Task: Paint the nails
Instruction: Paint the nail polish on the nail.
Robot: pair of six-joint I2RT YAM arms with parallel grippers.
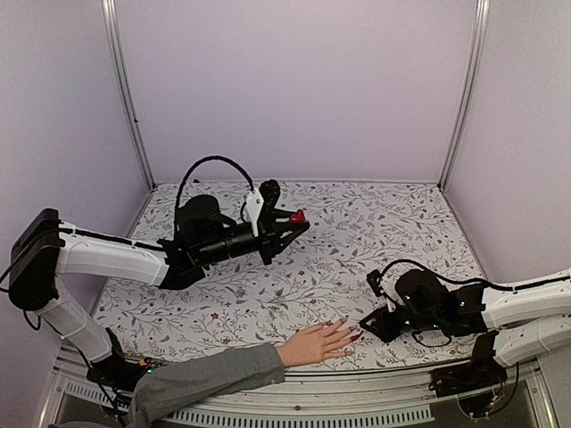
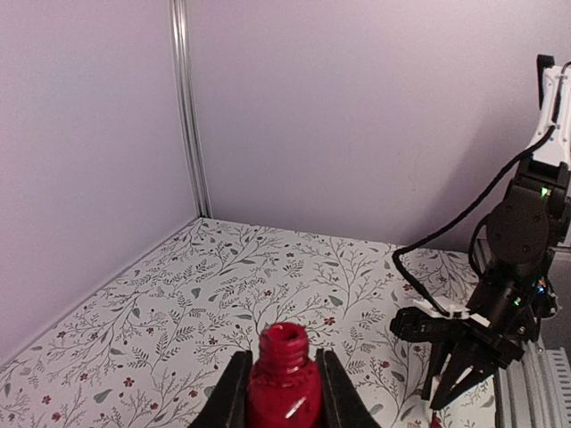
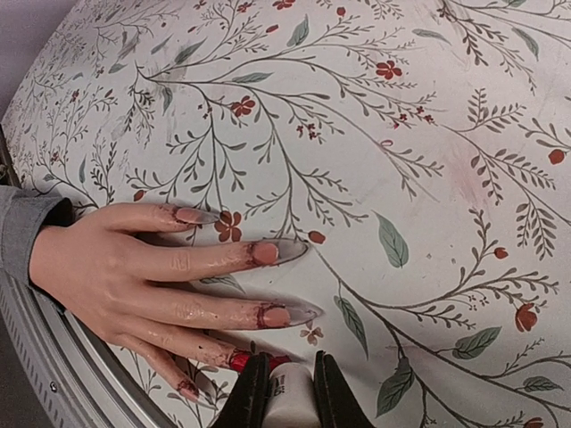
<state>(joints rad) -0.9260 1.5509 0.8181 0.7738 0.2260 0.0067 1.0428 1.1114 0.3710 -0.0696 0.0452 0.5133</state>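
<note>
A pale hand (image 3: 98, 267) with a grey sleeve (image 1: 205, 379) lies flat at the table's near edge, fingers pointing right. Two of the nails (image 3: 265, 252) (image 3: 277, 316) are pale with red smears at their base. The nail (image 3: 239, 359) just in front of my right gripper (image 3: 290, 361) is glossy red. That gripper is shut on a white cap (image 3: 291, 392), low over this finger. Held above the table's middle, my left gripper (image 2: 283, 357) is shut on a small open red bottle (image 2: 284, 379), which stands upright.
A floral cloth (image 1: 357, 232) covers the table. Lilac walls (image 1: 294, 80) close it in at the back and both sides. A metal rail (image 1: 357, 392) runs along the near edge under the sleeve. A black cable (image 1: 428, 266) loops above the right wrist.
</note>
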